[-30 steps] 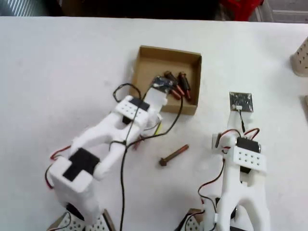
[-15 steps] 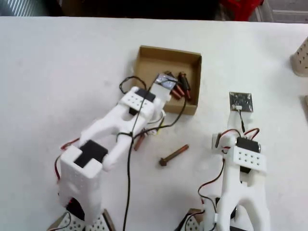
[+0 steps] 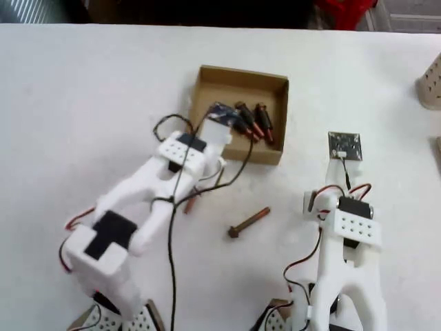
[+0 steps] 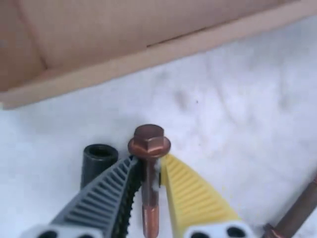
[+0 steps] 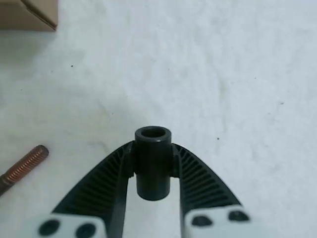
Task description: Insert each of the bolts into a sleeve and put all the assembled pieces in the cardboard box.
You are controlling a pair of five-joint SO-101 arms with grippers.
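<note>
My left gripper (image 4: 148,161) is shut on a copper bolt (image 4: 149,141), hex head outward, just short of the cardboard box's wall (image 4: 148,54). A black sleeve (image 4: 99,157) stands upright on the table beside its grey finger (image 4: 104,191). My right gripper (image 5: 153,148) is shut on another black sleeve (image 5: 153,166), bore facing outward, above the white table. In the high view the left arm (image 3: 180,150) sits at the front left of the cardboard box (image 3: 207,93), which holds three assembled pieces (image 3: 255,124). A loose bolt (image 3: 249,222) lies between the arms.
The right arm (image 3: 348,231) stands right of the box. The loose bolt's threaded tip (image 5: 22,166) and a box corner (image 5: 29,15) lie off to one side of the right gripper. A pale perforated object (image 3: 431,86) sits at the table's right edge.
The left arm first pushed toward the box, then swung back to the left with the bolt still held. The right arm has stayed still.
</note>
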